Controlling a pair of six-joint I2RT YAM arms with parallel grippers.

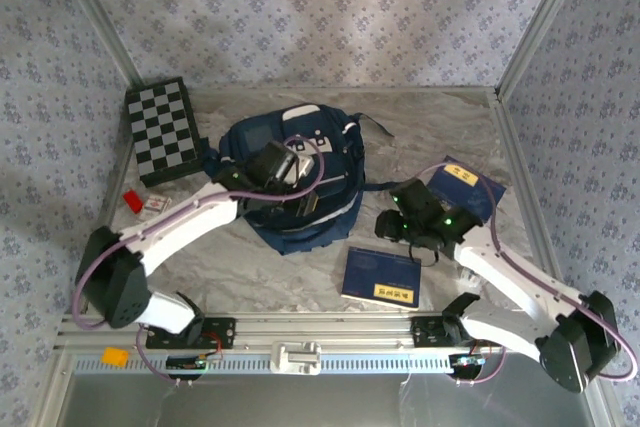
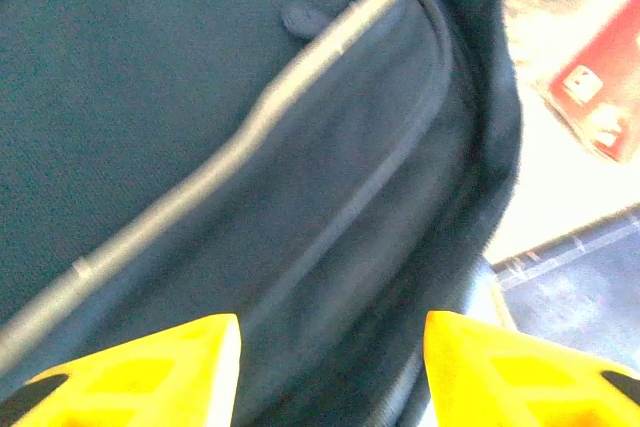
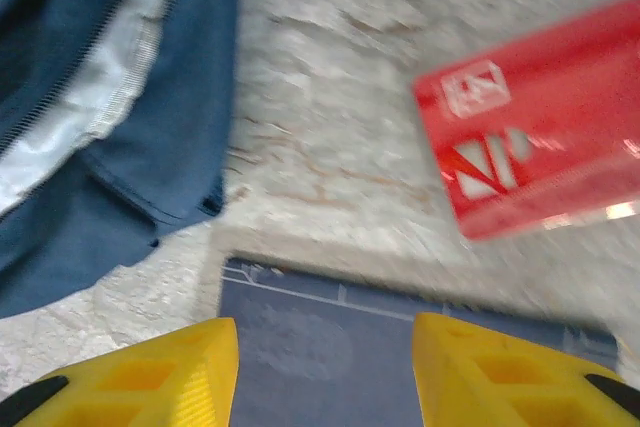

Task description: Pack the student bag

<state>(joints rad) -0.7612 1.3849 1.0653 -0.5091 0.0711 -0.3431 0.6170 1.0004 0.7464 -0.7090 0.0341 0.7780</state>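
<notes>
Hovering my left fingers [image 2: 150,367] close over the student bag [image 1: 290,197], which lies slumped in the middle of the desk [image 1: 440,127]. They stand apart, nothing between them, just navy fabric and a zip line underneath. My right fingers [image 3: 510,367] are parted too, and empty. They hang above a dark blue book [image 3: 300,347] just beside the bag's hem, with a red card [image 3: 540,147] lying a little further out. My read is that the book goes in next. To do it well, I want the left side to pinch the upper lip of the opening and lift it clear. The right should take the book by its edge, not its flat face, and slide it in low so the fabric doesn't snag.
</notes>
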